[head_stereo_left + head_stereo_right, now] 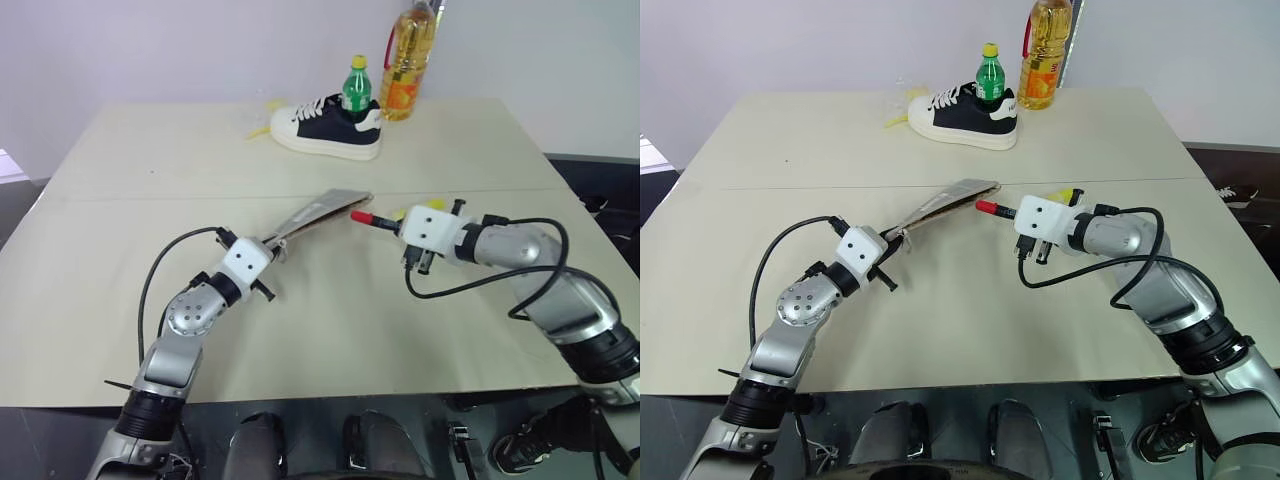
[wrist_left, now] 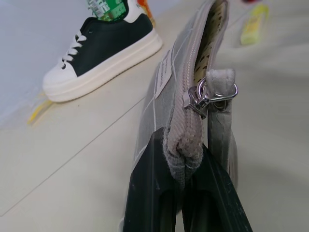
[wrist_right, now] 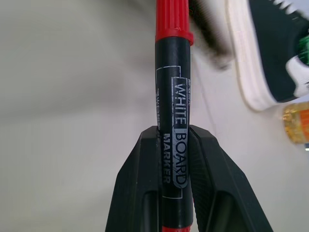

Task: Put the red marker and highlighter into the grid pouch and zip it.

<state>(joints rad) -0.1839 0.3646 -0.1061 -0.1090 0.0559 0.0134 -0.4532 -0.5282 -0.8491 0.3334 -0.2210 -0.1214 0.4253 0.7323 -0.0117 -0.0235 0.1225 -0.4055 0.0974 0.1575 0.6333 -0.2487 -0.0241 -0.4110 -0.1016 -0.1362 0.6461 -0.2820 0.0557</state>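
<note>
The left tool (image 1: pixel 272 243) is clamped on one end of the grid pouch (image 1: pixel 325 209), holding it lifted off the beige surface (image 1: pixel 150 160) with its far end angled up toward the middle. In the left wrist view the black fingers (image 2: pixel 149 193) pinch the fabric corner beside the zipper pull (image 2: pixel 205 96); the zipper is open along the top, and a small white label (image 2: pixel 163 76) sits on the side, its writing too small to read.

The right tool (image 1: pixel 1018 212) is closed around the red marker (image 1: pixel 990 208), whose red cap points at the pouch's open end, just short of it. In the right wrist view the marker's dark band reads "WHITE BOARD MARKER" in pale letters.

The highlighter (image 1: pixel 1068 194) lies on the surface just behind the right tool.

Wide bare surface stretches to the left and toward the near edge. Well apart, by the far edge, stand a black-and-white sneaker (image 1: pixel 328 126), a green bottle (image 1: pixel 357 84) set in its opening, and an oil bottle (image 1: pixel 408 62) with an orange label. A thin yellow scrap (image 1: pixel 258 131) lies beside the sneaker's toe.
</note>
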